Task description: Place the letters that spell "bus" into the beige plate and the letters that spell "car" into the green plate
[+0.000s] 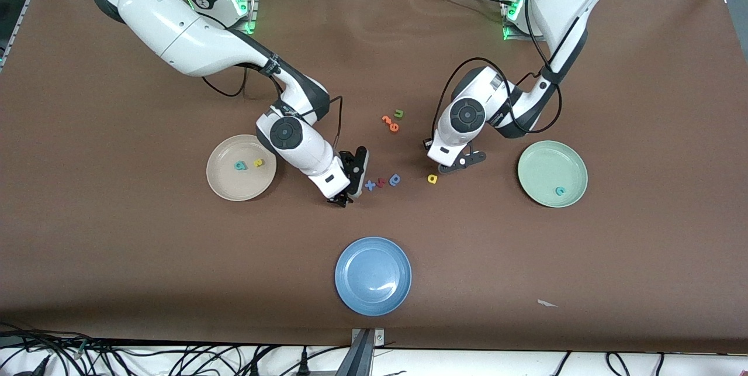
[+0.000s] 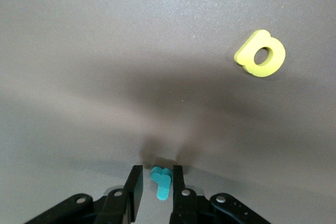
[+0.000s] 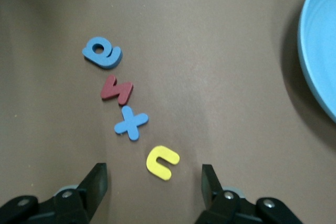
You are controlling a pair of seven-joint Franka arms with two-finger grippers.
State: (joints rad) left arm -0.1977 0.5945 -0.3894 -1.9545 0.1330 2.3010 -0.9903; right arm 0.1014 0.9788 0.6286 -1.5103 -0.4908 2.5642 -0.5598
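My left gripper point(image 2: 157, 170) is low at the table, open a little, round the teal "r" point(image 2: 163, 182). The "r" rests against one finger and a slit shows at the other. The yellow "a" point(image 2: 260, 53) point(image 1: 432, 178) lies just ahead of it. My right gripper point(image 3: 154, 169) point(image 1: 343, 196) stands open over the yellow "u" point(image 3: 163, 162), which lies between its fingertips. The beige plate point(image 1: 225, 186) holds a teal letter point(image 1: 240, 165) and a yellow letter point(image 1: 258, 162). In the green plate point(image 1: 543, 165) lies the teal "c" point(image 1: 560, 190).
Beside the "u" lie a blue "x" point(image 3: 130, 123), a red letter point(image 3: 116, 89) and a darker blue "a" point(image 3: 102, 52) in a row. Two orange letters point(image 1: 390, 123) and a green "u" point(image 1: 399, 113) lie farther back. The blue plate point(image 1: 373, 275) is nearest the front camera.
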